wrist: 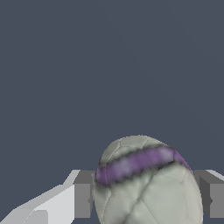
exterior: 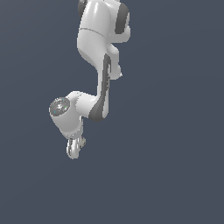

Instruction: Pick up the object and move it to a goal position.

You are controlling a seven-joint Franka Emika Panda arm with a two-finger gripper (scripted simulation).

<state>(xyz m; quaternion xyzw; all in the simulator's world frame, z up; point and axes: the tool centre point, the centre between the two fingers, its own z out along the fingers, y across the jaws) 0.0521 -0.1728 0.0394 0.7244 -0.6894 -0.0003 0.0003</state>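
Observation:
In the wrist view a pale grey-white ball (wrist: 146,192) with a purple band sits between my gripper's two grey fingers (wrist: 83,194), which press on its two sides. My gripper (wrist: 146,201) is shut on the ball. In the exterior view the white arm hangs down over the dark grey floor, and my gripper (exterior: 74,148) is at its lower end, towards the exterior view's left. The ball is partly hidden behind the hand there. No goal marker shows in either view.
A plain dark grey floor (exterior: 166,166) fills both views. No other object shows.

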